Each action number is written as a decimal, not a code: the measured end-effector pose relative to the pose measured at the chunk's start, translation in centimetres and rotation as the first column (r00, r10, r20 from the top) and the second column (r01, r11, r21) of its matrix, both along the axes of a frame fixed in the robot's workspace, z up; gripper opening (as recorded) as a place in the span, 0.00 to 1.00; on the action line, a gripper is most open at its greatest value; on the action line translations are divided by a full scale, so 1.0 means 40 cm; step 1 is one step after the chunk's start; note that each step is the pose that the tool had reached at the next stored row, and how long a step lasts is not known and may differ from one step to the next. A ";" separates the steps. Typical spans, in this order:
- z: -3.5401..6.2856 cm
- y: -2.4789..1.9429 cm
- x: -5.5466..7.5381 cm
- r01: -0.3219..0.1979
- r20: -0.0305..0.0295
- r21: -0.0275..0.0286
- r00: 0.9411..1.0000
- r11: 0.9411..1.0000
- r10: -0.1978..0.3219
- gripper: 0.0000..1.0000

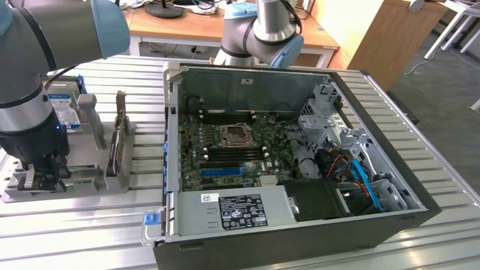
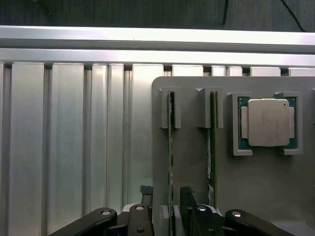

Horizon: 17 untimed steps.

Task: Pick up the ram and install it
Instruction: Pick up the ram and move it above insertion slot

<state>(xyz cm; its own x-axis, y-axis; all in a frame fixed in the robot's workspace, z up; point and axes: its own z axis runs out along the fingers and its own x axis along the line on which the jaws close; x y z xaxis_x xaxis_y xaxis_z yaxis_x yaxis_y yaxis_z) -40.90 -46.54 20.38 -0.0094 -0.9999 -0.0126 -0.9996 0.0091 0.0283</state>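
Holder point(image 2: 192, 162): ram point(image 2: 170, 147), tool point(image 2: 166, 194) straddling; second stick point(image 2: 213, 142); CPU point(image 2: 268, 123).

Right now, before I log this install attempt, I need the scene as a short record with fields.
gripper: open, one finger on each side of the ram
ram: on edge in a slot of the grey holder, not yet lifted
second stick: on edge in the neighbouring slot
CPU chip: flat in its own holder recess
hard drive: upright in the back part of the holder
computer case: open, motherboard exposed, to the exterior view's right of the holder
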 end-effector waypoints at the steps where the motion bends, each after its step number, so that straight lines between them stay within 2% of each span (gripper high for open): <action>1: -0.001 0.000 0.000 0.000 0.000 0.000 1.000 1.000 0.000 0.36; 17: -0.009 0.003 0.000 0.000 0.000 0.000 1.000 1.000 0.000 0.36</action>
<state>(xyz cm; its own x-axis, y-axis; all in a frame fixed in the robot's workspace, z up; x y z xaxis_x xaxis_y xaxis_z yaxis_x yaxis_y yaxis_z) -40.89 -46.43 20.00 -0.0094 -0.9999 -0.0126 -0.9996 0.0091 0.0282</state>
